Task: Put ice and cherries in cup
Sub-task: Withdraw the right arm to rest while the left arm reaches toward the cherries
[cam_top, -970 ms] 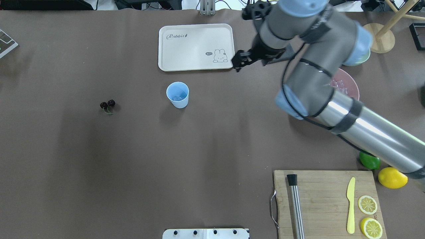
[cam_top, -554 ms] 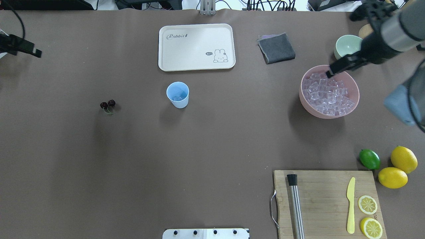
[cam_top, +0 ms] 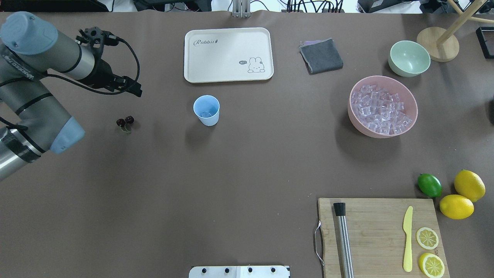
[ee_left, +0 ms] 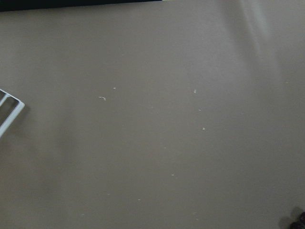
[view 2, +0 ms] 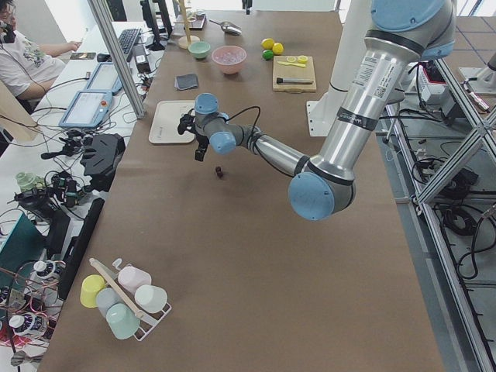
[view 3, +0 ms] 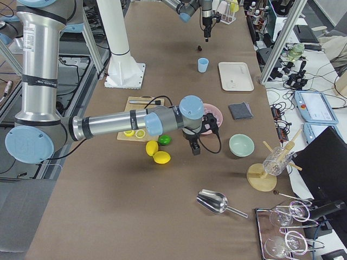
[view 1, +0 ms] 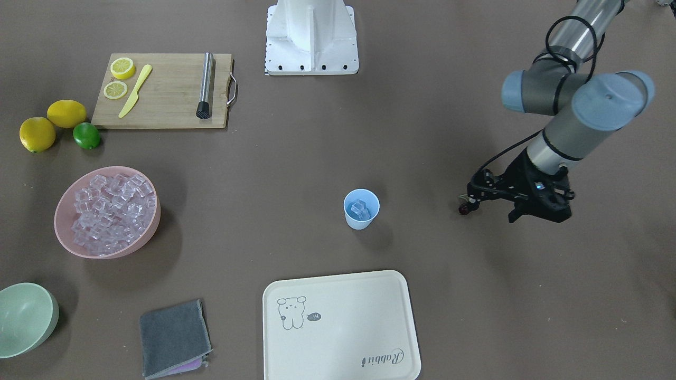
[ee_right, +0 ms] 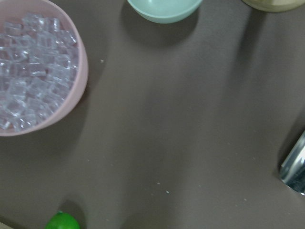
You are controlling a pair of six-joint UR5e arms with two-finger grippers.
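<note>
The light-blue cup (cam_top: pixel 207 110) stands mid-table and holds a few ice cubes (view 1: pixel 360 209). More ice (cam_top: pixel 380 109) fills the pink bowl (cam_top: pixel 413 116) at the right. The cherries (cam_top: pixel 125 122) lie on the table left of the cup. My left gripper (cam_top: pixel 137 92) hovers just beyond and above them. In the front view it (view 1: pixel 467 198) hangs over the cherries (view 1: pixel 464 210). I cannot tell whether it is open or shut. My right gripper (view 3: pixel 195 150) shows only in the right side view, beside the pink bowl. I cannot tell its state.
A cream tray (cam_top: pixel 228 55) lies behind the cup. A grey cloth (cam_top: pixel 321 56) and a pale green bowl (cam_top: pixel 409 58) sit at the back right. A cutting board (cam_top: pixel 380 235) with a muddler, a knife and lemon slices, a lime (cam_top: pixel 429 185) and two lemons are at the front right.
My right arm has swung from the tray past the pink bowl and out of the overhead view. My left arm has come in from the left edge to above the cherries.
</note>
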